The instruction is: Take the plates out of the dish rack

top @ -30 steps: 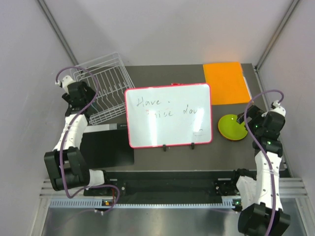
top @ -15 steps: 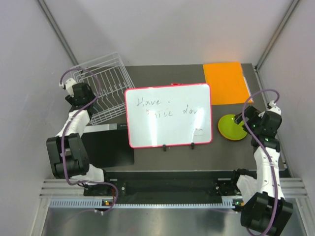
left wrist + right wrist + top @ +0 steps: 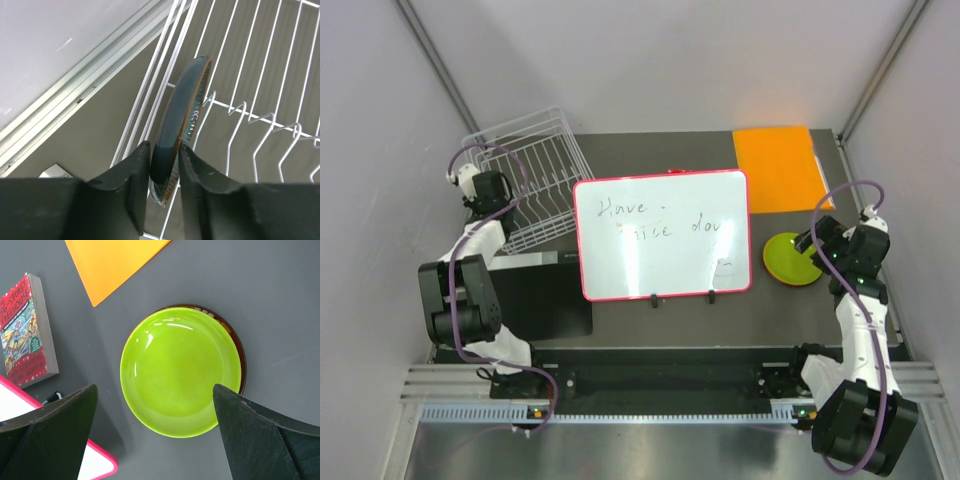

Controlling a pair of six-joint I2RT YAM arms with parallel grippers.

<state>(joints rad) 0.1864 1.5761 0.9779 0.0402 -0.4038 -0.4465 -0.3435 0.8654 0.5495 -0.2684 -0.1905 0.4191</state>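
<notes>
white wire dish rack (image 3: 545, 170) sits far left on the bench (image 3: 670, 310); lime plate (image 3: 790, 258) lies right of the whiteboard (image 3: 660, 235). left wrist: left jaws pinch the teal plate (image 3: 182, 110), upright in the rack. right wrist: right jaws spread wide above the lime plate, which tops a darker plate (image 3: 241, 360).

Teal plate (image 3: 179, 117) upright in white rack (image 3: 532, 188)
</notes>
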